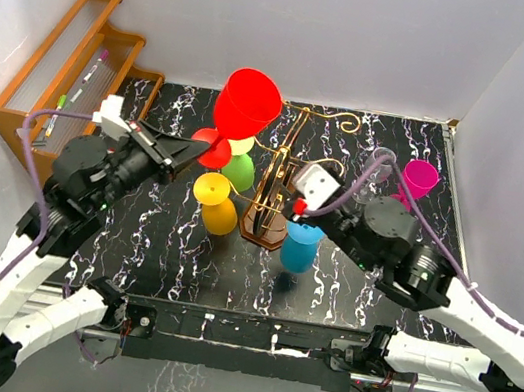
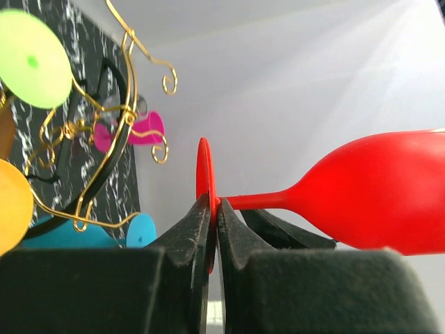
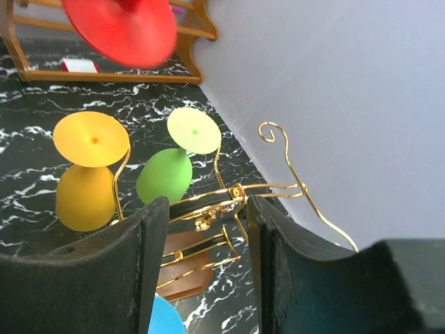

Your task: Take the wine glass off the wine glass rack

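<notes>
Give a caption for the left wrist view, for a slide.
Left gripper shut on the foot of the red wine glass, bowl sideways; wine glass rack at left.

bright even light, soft shadows, wrist-view foregrounds slightly blurred

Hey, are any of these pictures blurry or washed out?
Left wrist view: the left tool's fingers are dark and soft, the wall top right is washed out, the red glass is crisp. Right wrist view: the right tool's fingers blurred, the rack sharp. Top view: evenly lit, sharp.
</notes>
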You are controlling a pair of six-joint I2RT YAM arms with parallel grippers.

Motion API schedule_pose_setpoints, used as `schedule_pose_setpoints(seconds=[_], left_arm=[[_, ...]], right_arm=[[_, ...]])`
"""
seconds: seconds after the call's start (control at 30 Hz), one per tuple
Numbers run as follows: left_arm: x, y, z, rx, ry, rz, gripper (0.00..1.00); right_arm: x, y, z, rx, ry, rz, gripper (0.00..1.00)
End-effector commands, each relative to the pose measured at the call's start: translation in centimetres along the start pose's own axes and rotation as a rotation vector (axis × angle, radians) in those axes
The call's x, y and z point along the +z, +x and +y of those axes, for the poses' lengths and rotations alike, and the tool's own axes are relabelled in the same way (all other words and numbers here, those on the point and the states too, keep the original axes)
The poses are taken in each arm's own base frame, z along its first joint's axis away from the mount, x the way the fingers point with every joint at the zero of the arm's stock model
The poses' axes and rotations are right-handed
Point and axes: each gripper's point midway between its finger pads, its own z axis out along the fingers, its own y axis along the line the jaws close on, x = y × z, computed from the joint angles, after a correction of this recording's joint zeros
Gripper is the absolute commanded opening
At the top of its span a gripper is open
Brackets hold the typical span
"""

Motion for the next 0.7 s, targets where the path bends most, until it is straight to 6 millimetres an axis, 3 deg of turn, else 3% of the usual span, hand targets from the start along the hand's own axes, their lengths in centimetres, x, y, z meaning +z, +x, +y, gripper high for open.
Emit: schedule_pose_setpoints(seconds=[0.0,0.13,0.27,0.37,0.43,0.57,0.67], left_arm=[[-2.3,-3.2,-0.1,0.146,-0.002,-0.185,0.0],[-4.6,-4.6,1.7,0.293,-0.086,-0.26,0.0],[-7.0,-5.8,3.3,0.391,-0.177,-0.317,0.0],[-8.8,-6.6,3.7,0.428,-0.223,-0.356,0.0],[-9.8,-7.0,3.9,0.441,-0.242,-0.378,0.0],[-10.7,-7.2,4.4,0.455,-0.26,-0.393,0.0],[-10.4,-7.0,4.2,0.471,-0.245,-0.379,0.0]], right_arm=[[-1.9,0.5,-1.0,0.165,0.062,0.033,0.51],[-1.5,1.3,-2.8,0.277,0.192,0.135,0.52],[1.1,1.6,-4.8,0.297,0.275,0.268,0.48],[4.9,2.8,-7.9,0.434,0.223,0.305,0.39],[6.1,3.7,-11.2,0.529,0.24,0.307,0.31],[8.1,2.2,-13.7,0.7,0.164,0.235,0.19],[8.3,0.0,-13.6,0.861,-0.039,0.152,0.08]])
